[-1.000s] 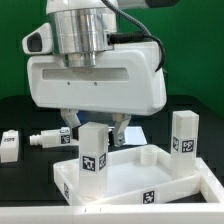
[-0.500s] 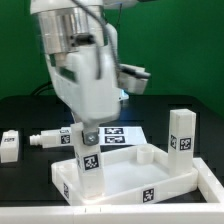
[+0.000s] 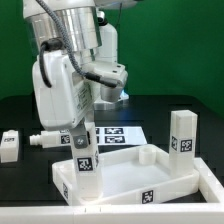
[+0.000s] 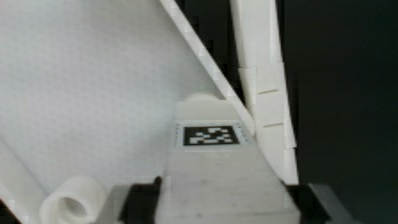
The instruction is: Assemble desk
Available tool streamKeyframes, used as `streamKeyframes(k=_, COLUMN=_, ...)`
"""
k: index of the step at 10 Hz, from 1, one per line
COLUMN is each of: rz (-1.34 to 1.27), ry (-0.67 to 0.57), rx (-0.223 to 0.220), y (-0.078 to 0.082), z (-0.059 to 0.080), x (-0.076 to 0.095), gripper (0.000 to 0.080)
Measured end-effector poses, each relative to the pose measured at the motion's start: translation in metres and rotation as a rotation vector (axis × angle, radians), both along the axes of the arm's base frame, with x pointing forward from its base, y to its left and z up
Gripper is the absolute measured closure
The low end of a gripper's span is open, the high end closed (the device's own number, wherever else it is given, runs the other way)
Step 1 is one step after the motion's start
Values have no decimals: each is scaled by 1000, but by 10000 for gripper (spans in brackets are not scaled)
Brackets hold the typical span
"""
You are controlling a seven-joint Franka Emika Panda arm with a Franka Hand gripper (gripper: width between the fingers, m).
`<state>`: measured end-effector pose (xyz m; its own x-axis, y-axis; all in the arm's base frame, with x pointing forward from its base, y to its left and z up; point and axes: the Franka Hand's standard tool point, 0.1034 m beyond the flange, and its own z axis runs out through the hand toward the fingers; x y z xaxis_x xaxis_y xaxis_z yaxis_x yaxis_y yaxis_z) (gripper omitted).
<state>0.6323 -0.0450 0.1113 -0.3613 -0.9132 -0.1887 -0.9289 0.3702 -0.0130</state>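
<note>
The desk top (image 3: 150, 168), a white rimmed tray, lies at the front of the table. A white square leg (image 3: 86, 163) with a marker tag stands upright in the tray's corner toward the exterior view's left. My gripper (image 3: 82, 137) comes down from above and is shut on that leg's upper part. In the wrist view the leg (image 4: 217, 150) runs out from between my gripper (image 4: 222, 205), and both dark fingers (image 4: 143, 200) press its sides. The tray floor (image 4: 89, 100) and rim (image 4: 260, 70) lie beyond it. A round white socket (image 4: 71, 206) shows beside one finger.
A second leg (image 3: 181, 132) stands upright in the tray's far corner at the exterior view's right. Another leg (image 3: 46, 141) lies on its side at the left, with a short white block (image 3: 8, 145) further left. The marker board (image 3: 118, 133) lies flat behind the tray.
The hand has turned from broadside to edge-on and shifted slightly toward the exterior view's left. Its jaws have closed onto the upright leg in the tray corner.
</note>
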Motion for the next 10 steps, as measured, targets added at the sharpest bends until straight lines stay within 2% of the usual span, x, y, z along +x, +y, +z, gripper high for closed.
streamKeyframes(k=2, rz=-415, ry=15, rx=47, y=2, z=-1, x=5, gripper=511)
streamKeyframes(k=5, rz=-483, ry=-16, rx=56, y=6, z=-3, x=7, gripper=511)
streamKeyframes(k=6, rz=-352, ry=-37, rx=36, y=6, z=-3, x=7, gripper=438)
streamKeyframes(k=7, rz=-187, ry=-63, rx=17, y=9, z=-4, x=7, gripper=300)
streamKeyframes(k=8, rz=-26, ry=-79, rx=4, y=11, z=-4, x=6, gripper=200)
streamKeyframes(k=9, rz=100, ry=-85, rx=-6, y=13, z=-4, x=4, gripper=200)
streamKeyframes(k=10, rz=142, ry=-95, rx=-13, y=12, z=-5, x=4, gripper=160)
